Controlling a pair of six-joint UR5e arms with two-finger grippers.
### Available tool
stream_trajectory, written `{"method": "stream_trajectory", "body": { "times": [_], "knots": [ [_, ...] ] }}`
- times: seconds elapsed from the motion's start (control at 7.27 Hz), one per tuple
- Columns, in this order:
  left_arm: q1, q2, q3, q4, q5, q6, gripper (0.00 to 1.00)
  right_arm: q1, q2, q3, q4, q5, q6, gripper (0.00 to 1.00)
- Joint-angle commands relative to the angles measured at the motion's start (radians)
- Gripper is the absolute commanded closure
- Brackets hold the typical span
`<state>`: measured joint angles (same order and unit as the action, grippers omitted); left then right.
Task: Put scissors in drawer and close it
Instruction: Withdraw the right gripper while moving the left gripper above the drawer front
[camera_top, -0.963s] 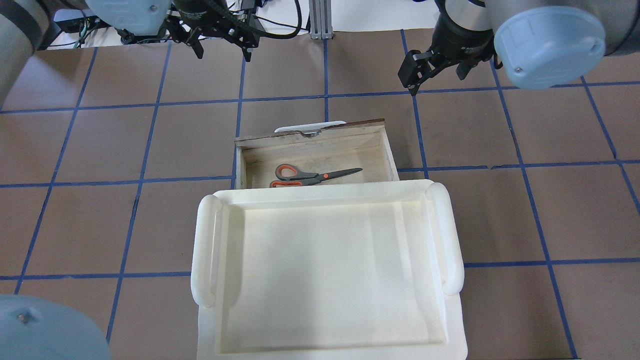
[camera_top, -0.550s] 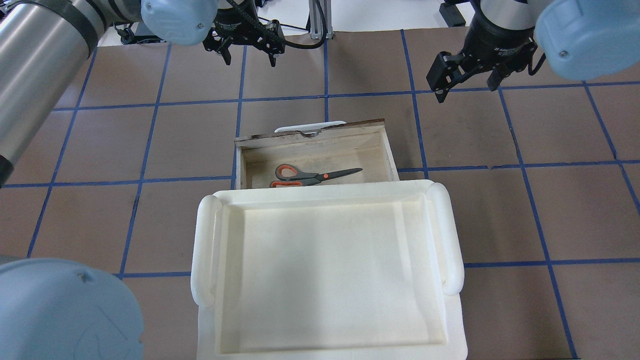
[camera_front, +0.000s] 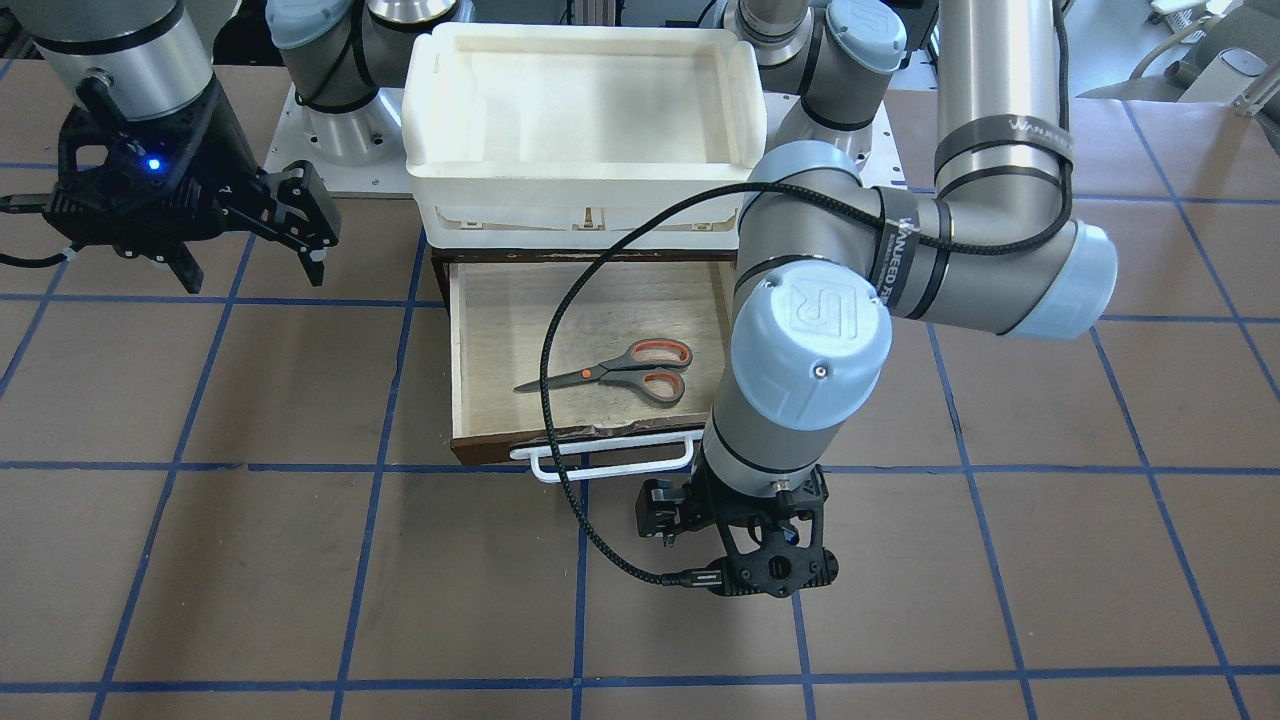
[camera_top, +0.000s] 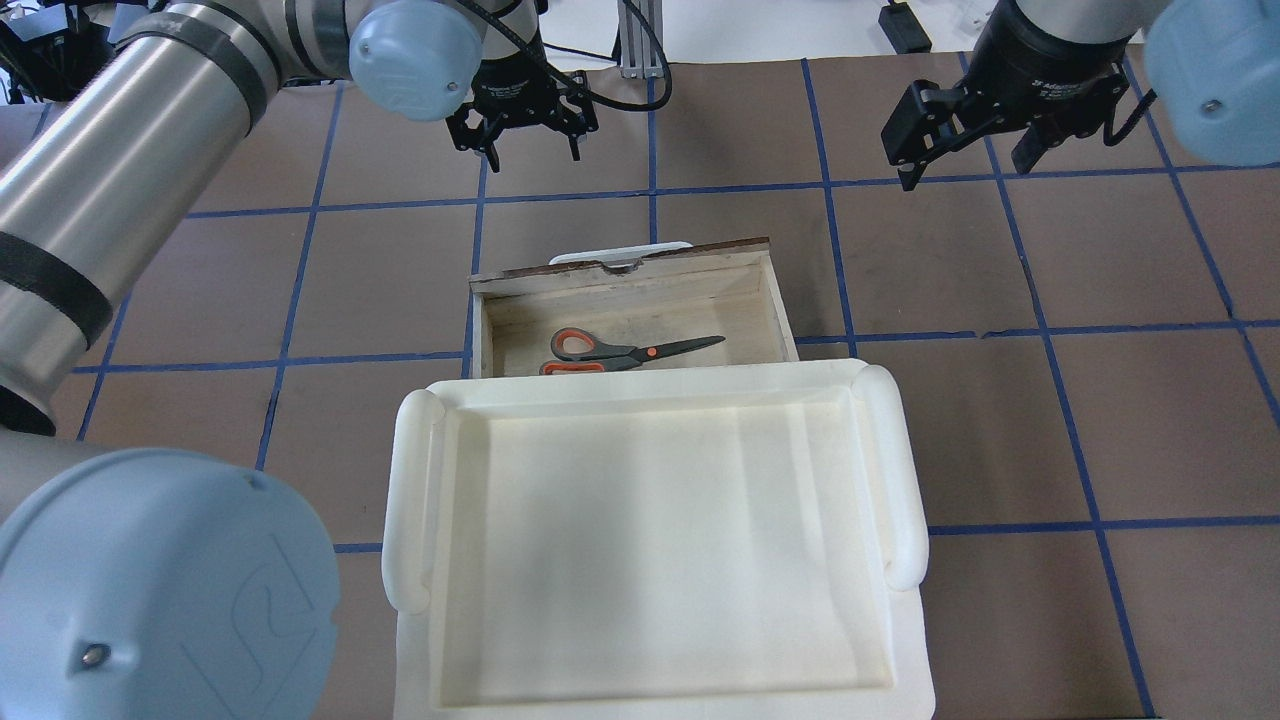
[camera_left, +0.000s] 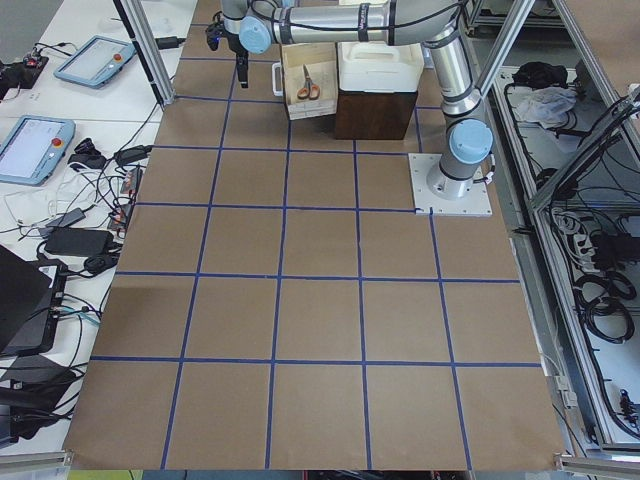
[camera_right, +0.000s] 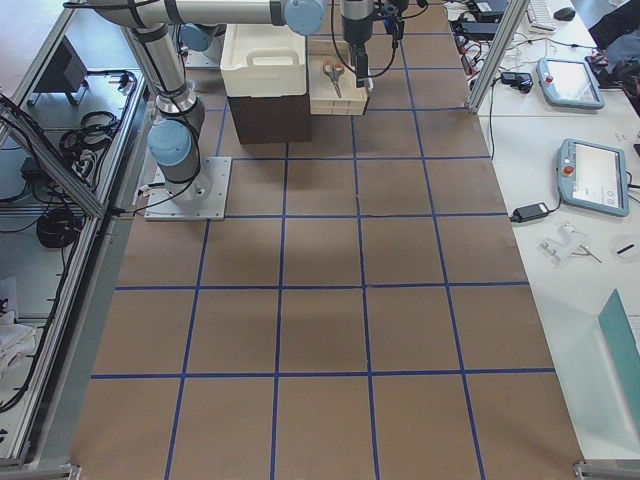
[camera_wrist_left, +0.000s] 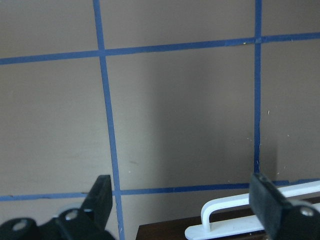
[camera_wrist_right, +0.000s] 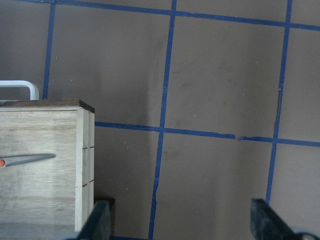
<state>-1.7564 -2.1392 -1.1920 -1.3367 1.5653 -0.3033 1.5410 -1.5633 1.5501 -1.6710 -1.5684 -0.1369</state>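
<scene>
The scissors (camera_top: 625, 352) lie flat inside the open wooden drawer (camera_top: 620, 272), handles toward the robot's left; they also show in the front view (camera_front: 620, 370). The drawer's white bar handle (camera_top: 620, 252) faces away from the robot. My left gripper (camera_top: 527, 135) is open and empty, beyond the handle and a little to its left. In the left wrist view the handle (camera_wrist_left: 250, 220) shows low between the spread fingers (camera_wrist_left: 100, 200). My right gripper (camera_top: 968, 165) is open and empty, beyond and right of the drawer; its wrist view shows the drawer's corner (camera_wrist_right: 45, 200).
A white plastic tray (camera_top: 640, 385) sits on top of the dark cabinet and covers the drawer's near part. The table (camera_top: 1000, 420) is brown with a blue tape grid. The left arm's wrist (camera_front: 810, 350) hangs over the drawer's side.
My left gripper has moved right and nearer to the drawer's handle. My right gripper has moved further right. Both stay open. The scissors and drawer have not moved.
</scene>
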Motion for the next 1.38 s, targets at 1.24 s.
{"method": "stream_trajectory", "body": {
  "times": [1.24],
  "knots": [
    [-0.072,-0.108,0.019,-0.106,-0.013,-0.025,0.0,0.016,-0.072,0.041,0.053,0.019,-0.004,0.0]
  ]
}}
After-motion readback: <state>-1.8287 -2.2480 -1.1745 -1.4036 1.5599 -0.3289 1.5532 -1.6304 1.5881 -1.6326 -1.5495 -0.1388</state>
